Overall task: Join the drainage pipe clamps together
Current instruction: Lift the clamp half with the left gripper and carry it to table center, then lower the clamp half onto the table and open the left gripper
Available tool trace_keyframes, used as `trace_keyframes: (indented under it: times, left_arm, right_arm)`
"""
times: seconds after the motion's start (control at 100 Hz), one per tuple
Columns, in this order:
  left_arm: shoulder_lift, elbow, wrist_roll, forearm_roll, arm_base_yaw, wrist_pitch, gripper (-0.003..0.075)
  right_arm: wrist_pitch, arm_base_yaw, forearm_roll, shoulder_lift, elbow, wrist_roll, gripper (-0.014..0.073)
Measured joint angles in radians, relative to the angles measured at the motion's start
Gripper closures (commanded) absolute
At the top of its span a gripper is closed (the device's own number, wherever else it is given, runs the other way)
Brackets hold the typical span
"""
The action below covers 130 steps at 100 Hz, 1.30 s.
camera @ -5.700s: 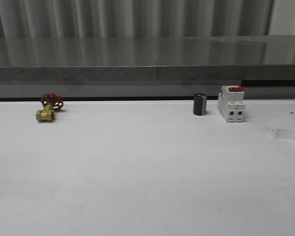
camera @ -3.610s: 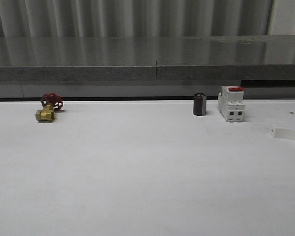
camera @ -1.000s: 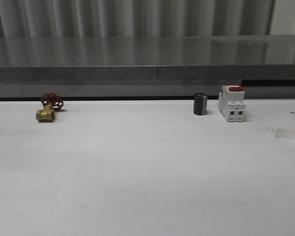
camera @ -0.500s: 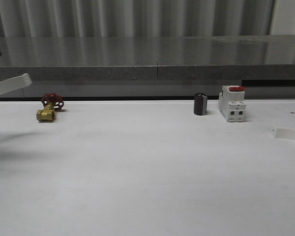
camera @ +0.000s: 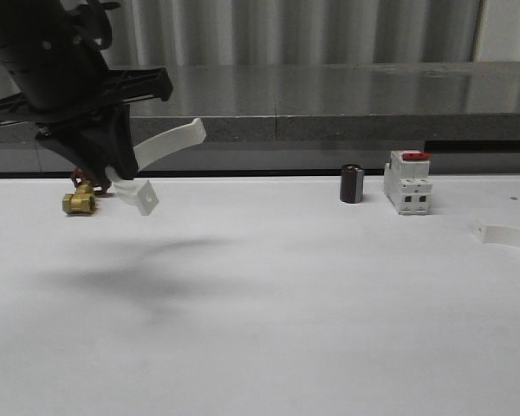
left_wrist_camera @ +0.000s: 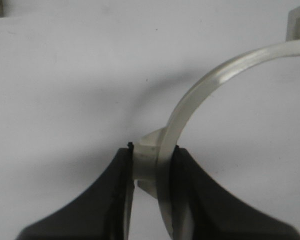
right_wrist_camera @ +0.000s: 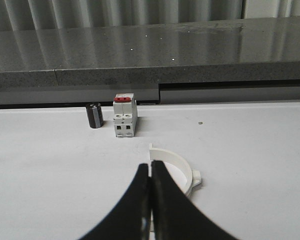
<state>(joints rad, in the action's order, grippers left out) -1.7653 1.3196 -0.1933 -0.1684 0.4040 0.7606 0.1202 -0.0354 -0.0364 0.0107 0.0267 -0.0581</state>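
While my left gripper (camera: 113,178) hangs in the upper left of the front view, it pinches one white clamp half (camera: 160,156) up in the air (its shadow lies on the table (camera: 260,329) below). My right gripper (right_wrist_camera: 150,180) is pressed together with nothing in it. The other clamp half (right_wrist_camera: 177,167) lies flat beside its tips, at the right edge of the front view. Bare table stretches wide between them.
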Motion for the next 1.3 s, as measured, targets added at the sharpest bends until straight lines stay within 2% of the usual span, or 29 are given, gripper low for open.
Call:
trace_keyframes:
  times: [0.49,0.62,0.85,1.3]
  left_arm:
    - [0.0,0.0,-0.01,-0.002,0.005,-0.041,0.0729]
    - [0.0,0.0,-0.111,0.018,0.026,-0.059,0.0729]
    - [-0.038,0.014,-0.346,0.168,0.102,-0.068,0.0729]
    - [-0.227,0.048,-0.448,0.208,0.147,-0.051,0.0729]
  right_arm:
    - [0.0,0.0,0.0,0.0,0.0,0.0,0.0711]
    - [0.0,0.0,0.0,0.0,0.0,0.0,0.0711]
    - [0.0,0.0,0.0,0.0,0.0,0.0,0.0711]
    - [0.0,0.0,0.0,0.0,0.0,0.0,0.0711]
